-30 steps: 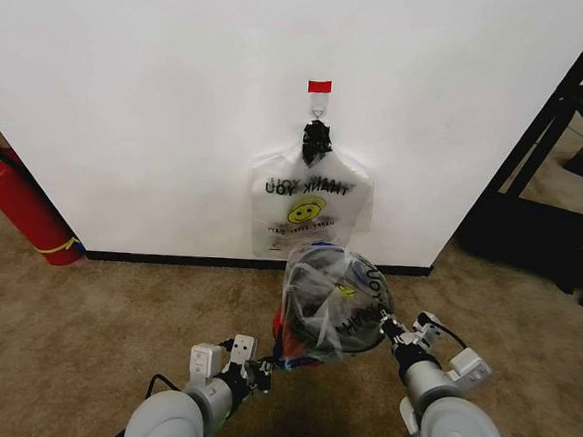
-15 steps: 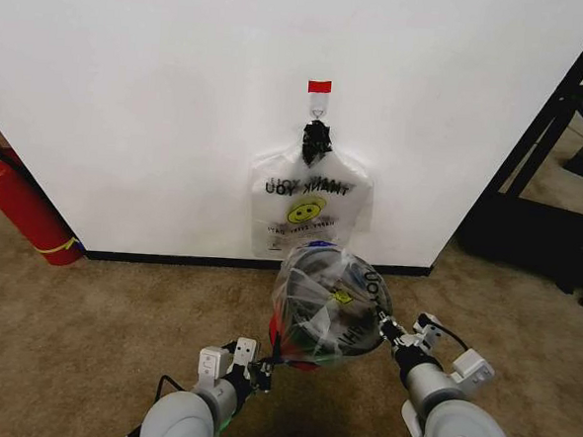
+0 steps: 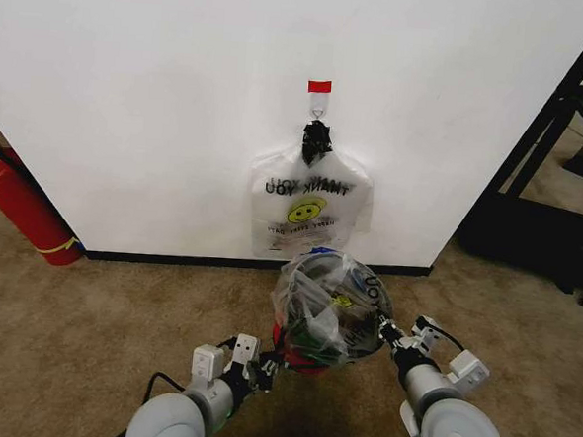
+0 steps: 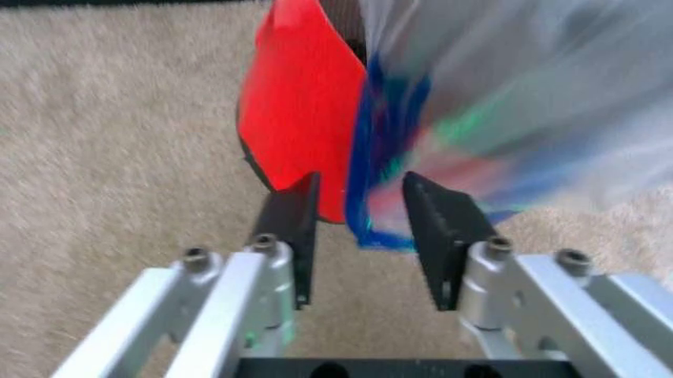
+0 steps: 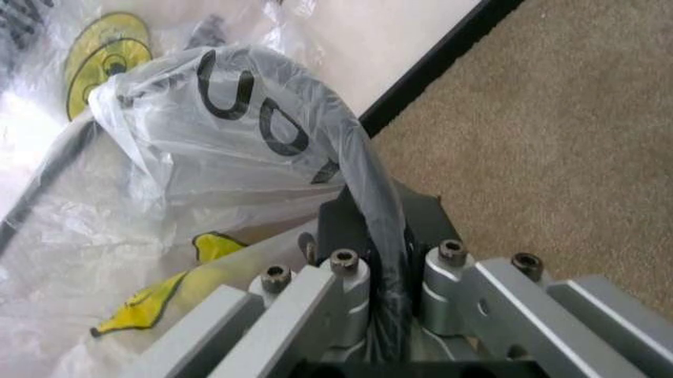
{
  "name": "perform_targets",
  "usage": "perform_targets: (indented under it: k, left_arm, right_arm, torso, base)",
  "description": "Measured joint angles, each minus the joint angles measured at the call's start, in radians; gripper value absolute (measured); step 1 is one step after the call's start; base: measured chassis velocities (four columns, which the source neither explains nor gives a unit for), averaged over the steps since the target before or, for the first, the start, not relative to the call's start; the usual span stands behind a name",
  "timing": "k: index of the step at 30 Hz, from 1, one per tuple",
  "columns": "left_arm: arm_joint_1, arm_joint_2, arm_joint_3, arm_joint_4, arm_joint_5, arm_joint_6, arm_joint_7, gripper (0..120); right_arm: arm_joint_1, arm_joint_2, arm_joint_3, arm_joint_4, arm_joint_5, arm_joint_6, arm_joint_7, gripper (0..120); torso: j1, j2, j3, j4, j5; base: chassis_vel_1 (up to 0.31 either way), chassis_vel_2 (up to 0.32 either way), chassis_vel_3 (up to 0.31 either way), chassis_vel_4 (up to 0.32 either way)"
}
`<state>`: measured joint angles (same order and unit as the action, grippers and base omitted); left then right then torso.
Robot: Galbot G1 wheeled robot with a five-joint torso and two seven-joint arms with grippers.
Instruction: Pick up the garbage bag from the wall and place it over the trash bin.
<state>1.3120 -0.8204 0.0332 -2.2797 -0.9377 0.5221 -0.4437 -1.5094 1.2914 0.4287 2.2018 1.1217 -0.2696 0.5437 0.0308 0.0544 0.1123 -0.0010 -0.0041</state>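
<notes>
The trash bin (image 3: pixel 331 305) stands on the brown carpet (image 3: pixel 118 307) just in front of the wall (image 3: pixel 180 93), near the black baseboard, its red base (image 3: pixel 298 358) showing at the near left. The garbage bag (image 3: pixel 310 314) is draped over the bin's top — thin crinkled film with black lettering and a bit of yellow print, bunched and slack on the left side.

The left gripper (image 3: pixel 268 361) sits low at the bin's near-left side. In the left wrist view its jaws stand narrowly apart with a blue-printed edge of the bag (image 4: pixel 384 173) hanging between the pads (image 4: pixel 295 216), beside the red base (image 4: pixel 299 102); whether the pads actually pinch the film cannot be told.

The right gripper (image 3: pixel 385 333) is at the bin's right side. In the right wrist view its jaws are closed on the black rim (image 5: pixel 373 213) of the bin, with the bag's film (image 5: pixel 210 126) wrapped over that rim.

On the wall above, a second bag with a yellow smiley (image 3: pixel 307 210) hangs from a hook (image 3: pixel 318 106) under a red tape strip (image 3: pixel 320 87). A red fire extinguisher (image 3: pixel 25 207) leans at the far left.
</notes>
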Motion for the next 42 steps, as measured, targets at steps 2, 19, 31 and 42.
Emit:
perform_targets:
  k: [2, 19, 31, 42]
  left_arm:
    - [0.009, 0.015, -0.009, -0.012, 0.019, 0.002, 0.013, 45]
    - [-0.125, 0.101, -0.053, -0.153, -0.087, -0.057, -0.069, 86]
    - [-0.71, 0.139, 0.315, -0.089, -0.3, 0.098, -0.192, 42]
    - [-1.008, 0.002, 0.585, 0.057, -0.505, 0.167, -0.37, 1]
  right_arm:
    - [0.005, -0.002, 0.002, -0.007, -0.001, 0.001, -0.001, 0]
    - [0.0, 0.005, -0.014, -0.028, -0.124, 0.026, -0.037, 0]
    - [0.005, 0.016, -0.041, -0.043, -0.242, 0.037, -0.058, 0]
    - [-0.002, 0.016, -0.035, -0.048, -0.295, 0.051, -0.063, 0]
  torso:
    - [0.0, 0.0, 0.0, 0.0001, 0.0]
    - [0.0, 0.0, 0.0, -0.0004, -0.0001]
    - [0.0, 0.0, 0.0, -0.0004, 0.0]
    - [0.0, 0.0, 0.0, 0.0001, 0.0002]
  base:
    - [0.0, 0.0, 0.0, 0.0]
    - [0.0, 0.0, 0.0, 0.0]
    - [0.0, 0.0, 0.0, 0.0]
    - [0.0, 0.0, 0.0, 0.0]
